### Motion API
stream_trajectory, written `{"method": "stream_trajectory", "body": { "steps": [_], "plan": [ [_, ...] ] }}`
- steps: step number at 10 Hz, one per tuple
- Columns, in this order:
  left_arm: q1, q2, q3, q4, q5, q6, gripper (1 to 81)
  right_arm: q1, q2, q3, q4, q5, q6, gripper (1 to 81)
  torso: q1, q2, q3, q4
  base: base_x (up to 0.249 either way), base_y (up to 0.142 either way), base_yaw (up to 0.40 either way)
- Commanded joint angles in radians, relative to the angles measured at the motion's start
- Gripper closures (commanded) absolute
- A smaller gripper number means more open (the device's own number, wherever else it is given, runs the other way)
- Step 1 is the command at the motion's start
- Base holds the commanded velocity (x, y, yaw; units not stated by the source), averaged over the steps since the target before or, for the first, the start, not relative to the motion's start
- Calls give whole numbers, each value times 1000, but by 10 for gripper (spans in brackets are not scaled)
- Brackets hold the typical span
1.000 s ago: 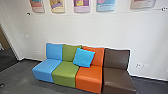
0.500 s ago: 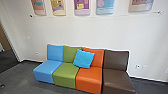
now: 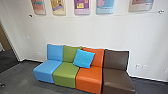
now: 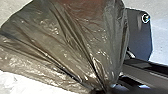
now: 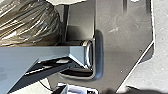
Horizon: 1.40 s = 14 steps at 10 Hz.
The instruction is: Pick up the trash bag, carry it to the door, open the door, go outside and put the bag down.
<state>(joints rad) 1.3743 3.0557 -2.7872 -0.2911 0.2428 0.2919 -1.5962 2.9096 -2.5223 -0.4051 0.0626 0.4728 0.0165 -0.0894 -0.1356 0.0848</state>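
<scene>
The dark, shiny trash bag (image 4: 75,42) spreads large across the left wrist view, its folds drawn together into a tight neck. At that gathered neck is my left gripper (image 4: 103,90), shut on the plastic. Part of the same bag (image 5: 27,22) also shows in the right wrist view, beside the robot's own dark plate and jointed bar. How my right gripper stands, I cannot tell.
A row of joined seats in blue (image 3: 45,71), green, orange and brown (image 3: 117,80) stands against a white wall (image 3: 75,30). A blue cushion (image 3: 83,58) leans on it. Posters hang above. At the far left is an opening (image 3: 6,57) with dark floor beyond.
The whole head picture has shifted slightly since the first frame, so the camera has moved a little. Between the last two head frames it looks almost still.
</scene>
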Motion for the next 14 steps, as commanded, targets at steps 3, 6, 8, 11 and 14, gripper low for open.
{"method": "stream_trajectory", "body": {
  "steps": [3,6,8,11,14],
  "plan": [
    [-71,3,-2,-2,79,3,811,28,-4,4,-11,-46,0,10,0,0,89,0,0,0,0],
    [-71,3,-2,0,79,6,811,28,-2,4,-9,-46,0,10,-1,0,87,0,0,0,0],
    [-68,9,-2,3,79,7,811,31,1,2,-9,-47,1,10,-2,0,97,0,0,0,0],
    [-68,12,-2,4,81,9,811,31,29,-38,-14,-47,1,10,-2,0,95,0,-21,0,0],
    [-66,12,-2,3,81,10,811,32,38,-55,-15,-47,0,10,-3,0,95,0,-77,0,0]
  ]
}}
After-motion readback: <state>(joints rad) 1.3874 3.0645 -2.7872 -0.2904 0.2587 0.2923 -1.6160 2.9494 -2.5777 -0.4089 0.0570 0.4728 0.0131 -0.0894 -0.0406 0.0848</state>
